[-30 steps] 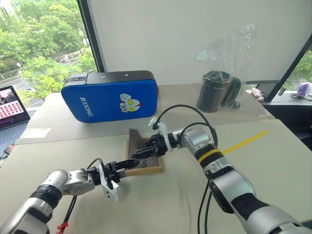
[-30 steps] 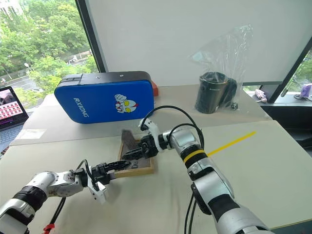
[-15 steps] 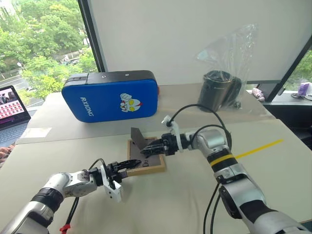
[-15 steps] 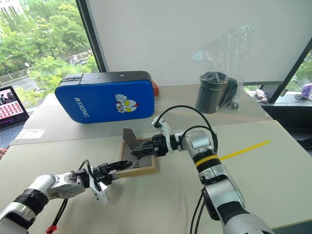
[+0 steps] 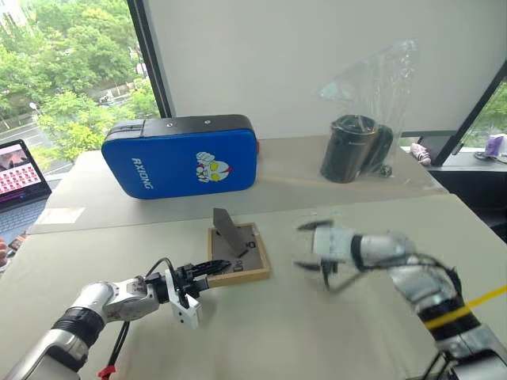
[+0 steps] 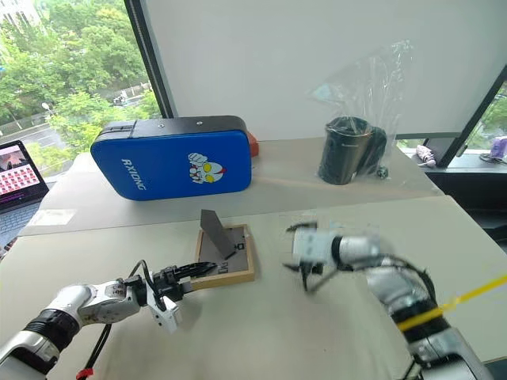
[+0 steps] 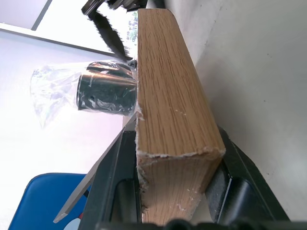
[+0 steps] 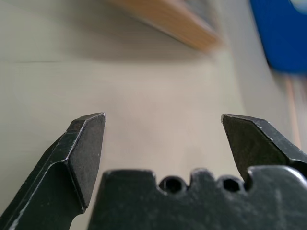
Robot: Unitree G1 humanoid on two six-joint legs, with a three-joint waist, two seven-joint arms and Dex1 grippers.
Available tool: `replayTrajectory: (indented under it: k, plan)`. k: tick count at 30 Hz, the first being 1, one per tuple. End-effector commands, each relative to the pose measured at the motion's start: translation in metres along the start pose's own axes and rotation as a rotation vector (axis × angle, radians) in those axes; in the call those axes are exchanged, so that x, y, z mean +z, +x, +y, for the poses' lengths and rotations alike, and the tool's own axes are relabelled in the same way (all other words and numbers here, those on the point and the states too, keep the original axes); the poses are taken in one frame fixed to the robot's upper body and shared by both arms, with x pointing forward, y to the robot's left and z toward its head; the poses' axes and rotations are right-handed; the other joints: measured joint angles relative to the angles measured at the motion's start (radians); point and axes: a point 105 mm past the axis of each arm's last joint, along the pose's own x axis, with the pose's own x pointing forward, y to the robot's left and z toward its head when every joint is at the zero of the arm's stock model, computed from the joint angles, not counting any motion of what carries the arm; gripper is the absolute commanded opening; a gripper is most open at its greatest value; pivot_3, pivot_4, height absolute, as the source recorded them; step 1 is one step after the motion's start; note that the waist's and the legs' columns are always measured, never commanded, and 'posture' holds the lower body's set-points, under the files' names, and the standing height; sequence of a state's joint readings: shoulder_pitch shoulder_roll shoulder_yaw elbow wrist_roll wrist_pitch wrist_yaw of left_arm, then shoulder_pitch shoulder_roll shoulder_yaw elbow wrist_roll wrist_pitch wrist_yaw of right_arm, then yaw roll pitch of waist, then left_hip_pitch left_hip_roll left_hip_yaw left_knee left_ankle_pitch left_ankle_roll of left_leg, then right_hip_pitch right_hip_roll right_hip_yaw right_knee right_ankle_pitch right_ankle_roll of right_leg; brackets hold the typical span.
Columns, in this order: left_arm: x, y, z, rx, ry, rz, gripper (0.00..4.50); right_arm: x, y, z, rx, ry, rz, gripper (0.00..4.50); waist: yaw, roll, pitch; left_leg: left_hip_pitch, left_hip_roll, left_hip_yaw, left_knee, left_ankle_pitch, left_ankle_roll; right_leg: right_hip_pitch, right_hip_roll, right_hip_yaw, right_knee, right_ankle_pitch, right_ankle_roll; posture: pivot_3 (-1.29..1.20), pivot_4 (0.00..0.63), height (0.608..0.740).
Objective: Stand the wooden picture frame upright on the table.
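Right gripper (image 5: 310, 247) now off frame (image 5: 238, 255)

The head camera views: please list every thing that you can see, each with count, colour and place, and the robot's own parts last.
wooden picture frame: one, light wood with dark grey back, lying face down on the table, stand folded out and raised.
table: one, beige, under everything.
blue pad: one, blue with a cartoon print, beyond the frame.
black container: one, inside a clear plastic bag, far right on the table.
laptop: one, screen lit, far left edge.
yellow tape: one strip, wrapped round the right arm, its loose end sticking out.
left gripper: closed on the frame's near left corner.
right gripper: open, empty, right of the frame.
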State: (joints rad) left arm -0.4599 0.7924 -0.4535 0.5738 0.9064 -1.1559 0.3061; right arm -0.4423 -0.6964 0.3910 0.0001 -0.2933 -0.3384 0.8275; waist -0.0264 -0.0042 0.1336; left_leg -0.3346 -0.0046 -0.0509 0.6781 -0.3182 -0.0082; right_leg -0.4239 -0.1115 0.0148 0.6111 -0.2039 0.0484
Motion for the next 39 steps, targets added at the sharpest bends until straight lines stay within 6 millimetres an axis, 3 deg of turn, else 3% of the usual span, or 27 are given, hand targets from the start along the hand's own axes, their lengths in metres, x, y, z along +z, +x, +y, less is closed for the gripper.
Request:
replayTrajectory:
  k: [1,5,10,11,12,19,20,21,25,29,33,36,39]
  plan:
    - [0.004,-0.006,-0.021,-0.096,-0.043,-0.003,1.15,0.044,0.011,-0.013,-0.118,-0.304,-0.151,4.49,0.000,-0.001,0.000,0.000,0.000,0.000,0.000,0.000,-0.001,0.000,0.000,0.000,0.000,0.000,0.000,0.00,0.150,0.740]
    - [0.005,-0.007,-0.020,-0.097,-0.045,-0.005,1.15,0.050,0.023,-0.027,-0.205,-0.386,-0.166,4.49,0.005,-0.002,0.000,0.001,0.000,0.000,0.000,0.001,-0.001,0.001,0.000,0.000,0.000,0.000,-0.001,0.00,0.150,0.740]
    - [0.004,-0.007,-0.019,-0.093,-0.047,-0.004,1.15,0.036,0.033,-0.015,-0.148,-0.422,-0.127,4.49,0.008,-0.002,0.000,0.000,0.000,0.000,0.000,0.001,-0.001,0.001,0.001,0.000,0.000,0.000,-0.001,0.00,0.150,0.740]
    - [0.004,-0.007,-0.018,-0.092,-0.047,-0.004,1.15,0.033,0.034,-0.012,-0.138,-0.433,-0.121,3.98,0.008,-0.002,0.000,0.000,0.000,0.000,0.000,0.001,-0.001,0.001,0.001,0.000,0.000,0.000,-0.001,0.00,0.150,0.740]
    - [0.004,-0.007,-0.018,-0.089,-0.048,-0.003,1.15,0.033,0.033,-0.012,-0.140,-0.425,-0.129,3.84,0.008,-0.002,0.000,0.000,0.000,0.000,0.000,0.000,-0.001,0.001,0.001,0.000,0.000,0.000,-0.001,0.00,0.150,0.740]
    - [0.004,-0.006,-0.010,-0.036,-0.074,-0.001,1.15,0.040,0.030,-0.022,-0.185,-0.413,-0.165,1.45,0.005,-0.002,0.000,0.001,0.000,0.000,-0.001,0.000,0.000,0.002,0.001,0.000,0.000,0.000,-0.001,0.00,0.150,0.740]
    - [0.004,-0.006,-0.007,-0.020,-0.076,-0.001,1.65,0.044,0.029,-0.027,-0.206,-0.405,-0.175,1.32,0.005,-0.002,0.000,0.001,0.000,0.000,-0.001,0.000,0.000,0.002,0.001,0.000,0.000,0.000,-0.001,0.00,0.150,0.740]
    - [0.003,-0.005,-0.004,-0.003,-0.086,0.007,2.16,0.048,0.027,-0.031,-0.222,-0.401,-0.186,1.25,0.005,-0.002,0.000,0.001,0.001,0.000,-0.001,0.000,0.000,0.002,0.001,0.000,0.000,0.000,-0.001,0.00,0.150,0.740]
    - [-0.010,-0.010,0.011,0.105,-0.150,0.106,3.42,0.057,0.019,-0.045,-0.259,-0.358,-0.206,1.25,0.007,-0.003,0.000,0.001,0.001,0.000,-0.001,0.000,0.000,0.001,0.001,0.000,0.001,0.000,-0.001,0.00,0.150,0.740]
    - [-0.024,-0.033,0.040,0.338,-0.324,0.264,3.42,0.053,0.007,-0.052,-0.263,-0.250,-0.186,1.25,0.004,-0.003,0.001,-0.001,0.001,-0.001,-0.001,-0.001,0.001,0.000,0.001,0.000,0.001,0.000,-0.001,0.00,0.150,0.740]
    - [-0.027,-0.065,0.053,0.491,-0.503,0.425,3.42,0.050,-0.016,-0.076,-0.314,-0.056,-0.187,1.25,0.001,-0.005,0.006,-0.002,0.002,-0.001,-0.001,-0.001,0.002,-0.001,0.001,0.000,0.001,0.000,-0.001,0.00,0.150,0.740]
    - [-0.013,-0.075,0.043,0.500,-0.588,0.498,3.42,0.052,-0.035,-0.107,-0.317,0.241,-0.229,1.25,-0.004,-0.005,0.011,-0.002,0.002,-0.001,-0.001,-0.002,0.003,-0.001,0.001,-0.001,0.000,0.000,-0.001,0.00,0.150,0.740]
    - [0.001,-0.075,0.029,0.463,-0.646,0.523,3.42,0.064,-0.048,-0.119,-0.190,0.517,-0.295,1.25,-0.001,-0.003,0.014,-0.002,0.003,-0.001,0.000,-0.002,0.003,-0.001,0.001,0.000,0.001,0.001,-0.001,0.00,0.150,0.740]
